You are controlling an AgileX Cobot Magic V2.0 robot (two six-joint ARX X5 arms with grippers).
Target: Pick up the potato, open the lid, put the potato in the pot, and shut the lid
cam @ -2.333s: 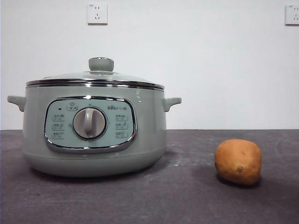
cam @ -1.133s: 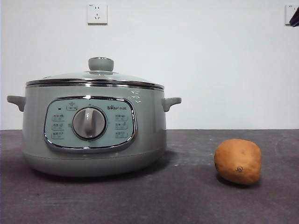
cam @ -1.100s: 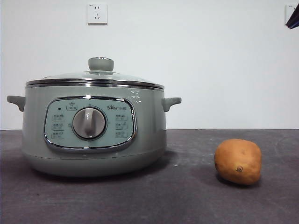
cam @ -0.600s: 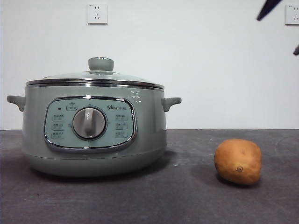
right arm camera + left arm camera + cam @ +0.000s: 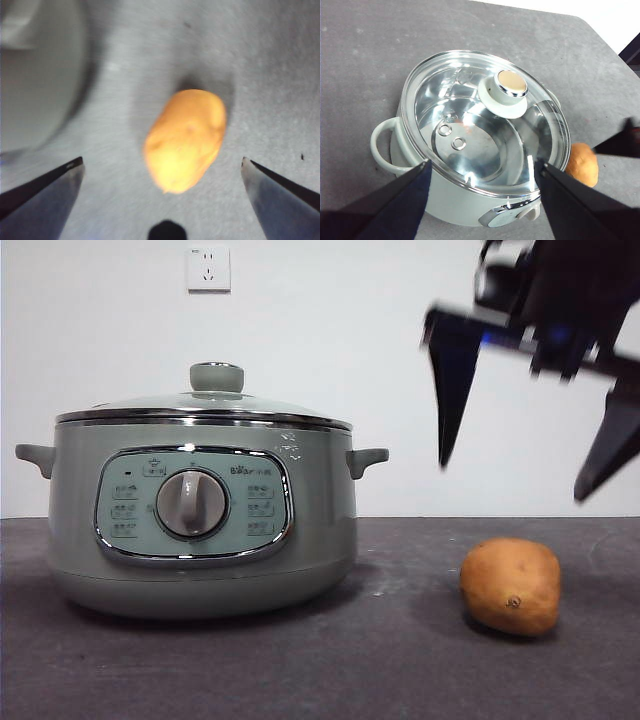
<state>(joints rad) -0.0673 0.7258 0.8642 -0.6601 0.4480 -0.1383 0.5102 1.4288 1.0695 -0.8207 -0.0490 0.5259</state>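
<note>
The right claw [image 5: 515,480] hangs above the potato [image 5: 510,586] with its two black pointed jaws spread wide, wider than the potato, holding and touching nothing. The potato, rounded with smooth matte orange-brown skin and a small dark eye, lies on the dark grey, faintly grainy bench [image 5: 400,670], beside the pot [image 5: 200,530] and apart from it. The pot is round, sage green, with a chrome-framed panel and a dial. The domed glass lid [image 5: 485,120] with its chrome rim sits closed on it. The left claw [image 5: 482,170], jaws also wide apart, hovers off to the side of the pot, empty.
</note>
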